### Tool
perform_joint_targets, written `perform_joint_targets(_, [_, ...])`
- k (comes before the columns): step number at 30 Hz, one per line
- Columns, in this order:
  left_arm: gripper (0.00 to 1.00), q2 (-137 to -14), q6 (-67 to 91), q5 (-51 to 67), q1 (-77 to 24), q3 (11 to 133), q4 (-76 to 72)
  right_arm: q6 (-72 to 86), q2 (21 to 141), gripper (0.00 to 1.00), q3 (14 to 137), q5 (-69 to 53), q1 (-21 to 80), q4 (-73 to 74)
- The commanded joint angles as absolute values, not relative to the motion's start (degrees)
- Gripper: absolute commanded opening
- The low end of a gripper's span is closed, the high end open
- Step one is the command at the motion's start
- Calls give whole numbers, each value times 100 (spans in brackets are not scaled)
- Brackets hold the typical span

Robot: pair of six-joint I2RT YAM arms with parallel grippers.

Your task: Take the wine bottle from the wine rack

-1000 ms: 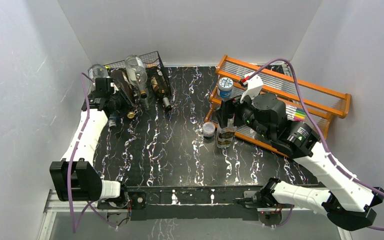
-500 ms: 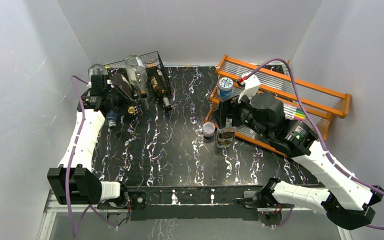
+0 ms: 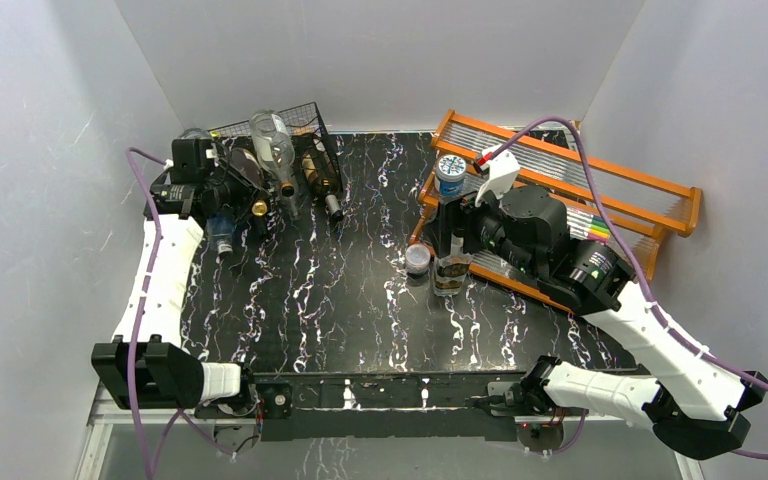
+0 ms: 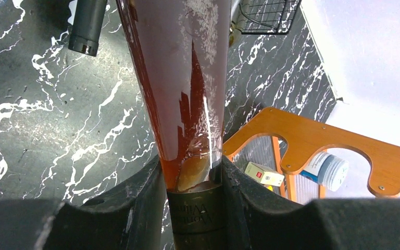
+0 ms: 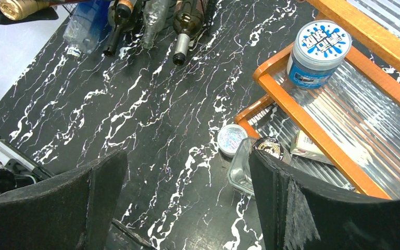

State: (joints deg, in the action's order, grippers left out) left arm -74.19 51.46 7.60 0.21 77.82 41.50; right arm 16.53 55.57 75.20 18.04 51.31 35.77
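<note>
The wine bottle (image 4: 182, 78) is brown-red glass with a gold cap (image 3: 258, 207). My left gripper (image 4: 195, 192) is shut on its neck, just below the shoulder. In the top view this gripper (image 3: 238, 195) sits at the front left of the black wire wine rack (image 3: 305, 112), and the bottle (image 3: 243, 170) slants back toward the rack. My right gripper (image 5: 185, 172) is open and holds nothing. It hovers over the table (image 3: 340, 290) in front of the orange shelf, at mid-right in the top view (image 3: 450, 225).
A clear bottle (image 3: 272, 140) and a dark bottle (image 3: 320, 180) lie in the rack, necks toward me. A bluish plastic bottle (image 3: 222, 235) lies beside it. The orange shelf (image 3: 610, 180) holds a blue-lidded jar (image 3: 450, 170). A small tin (image 3: 418, 258) and a square glass bottle (image 3: 450, 272) stand beneath my right gripper.
My left arm has risen, carrying the bottle's gold-capped neck with it. The right arm has not moved.
</note>
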Motion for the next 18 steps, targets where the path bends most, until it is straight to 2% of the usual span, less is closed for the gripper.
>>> perform_joint_targets(1, [0,-6743,4910,956,60,8747,2566,1610,5550,98,7564,1727,5105,3169])
perform_joint_targets(8, [0,-6729,4885,1286,61,8914,2903,1206,5865,98,8013,1617,5109,3235])
perform_joint_targets(18, [0,-6514,5102,1590,56,9102,3656,406,6249,98,8088,218,5114,2566])
